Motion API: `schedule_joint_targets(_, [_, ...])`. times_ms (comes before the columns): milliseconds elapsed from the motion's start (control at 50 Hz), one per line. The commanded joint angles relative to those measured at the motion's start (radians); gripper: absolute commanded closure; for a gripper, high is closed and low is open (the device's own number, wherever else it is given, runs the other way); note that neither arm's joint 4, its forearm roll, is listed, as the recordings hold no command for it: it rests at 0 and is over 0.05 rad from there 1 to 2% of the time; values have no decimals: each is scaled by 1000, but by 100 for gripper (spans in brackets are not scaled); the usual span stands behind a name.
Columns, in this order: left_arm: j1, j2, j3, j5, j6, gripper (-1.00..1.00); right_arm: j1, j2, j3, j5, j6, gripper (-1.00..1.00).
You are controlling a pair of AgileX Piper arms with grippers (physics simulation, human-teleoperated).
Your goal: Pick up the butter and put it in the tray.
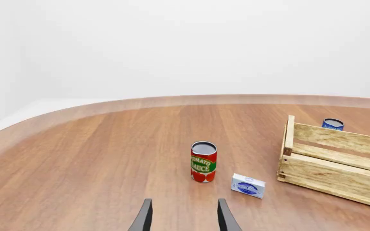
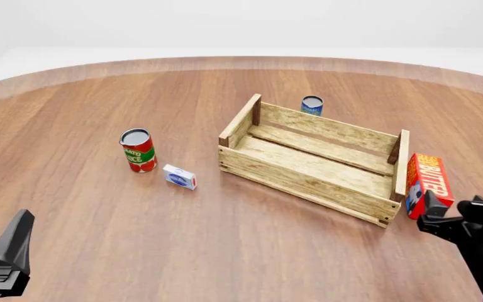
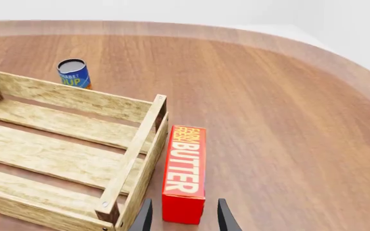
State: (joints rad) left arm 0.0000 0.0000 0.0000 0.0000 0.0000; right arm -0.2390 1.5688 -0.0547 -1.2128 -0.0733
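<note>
**A:** The table (image 2: 99, 207) was brown wood with a rounded far edge, and behind it only a plain white wall. Where was your butter (image 3: 184, 173)?

**B:** It lay flat on the table, just beside the right short end of the tray (image 2: 309, 176), outside it. Its long axis ran along that end wall, almost straight away from your right gripper (image 3: 182, 217).

**A:** So which arm was nearer?

**B:** The right one, clearly. In its wrist view the near end of the butter sat between the two fingertips, and the jaws were spread a little wider than the carton. I judge you needed only to go forward and down, then close across the narrow width.

**A:** And the left gripper (image 1: 183, 216)?

**B:** Its jaws were also spread and held nothing. It was well apart from the butter, pointing to the tomato can (image 1: 203, 161) and the small white box (image 1: 248, 186).

**A:** Anything else?

**B:** A blue can (image 2: 312, 105) stood behind the tray.
</note>
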Motion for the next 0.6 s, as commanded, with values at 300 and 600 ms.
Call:
schedule_joint_targets(300, [0, 0, 0, 0, 0, -100, -8, 70, -40, -4, -10, -100])
schedule_joint_targets(600, [0, 0, 0, 0, 0, -100, -3, 107, -60, -6, -15, -100])
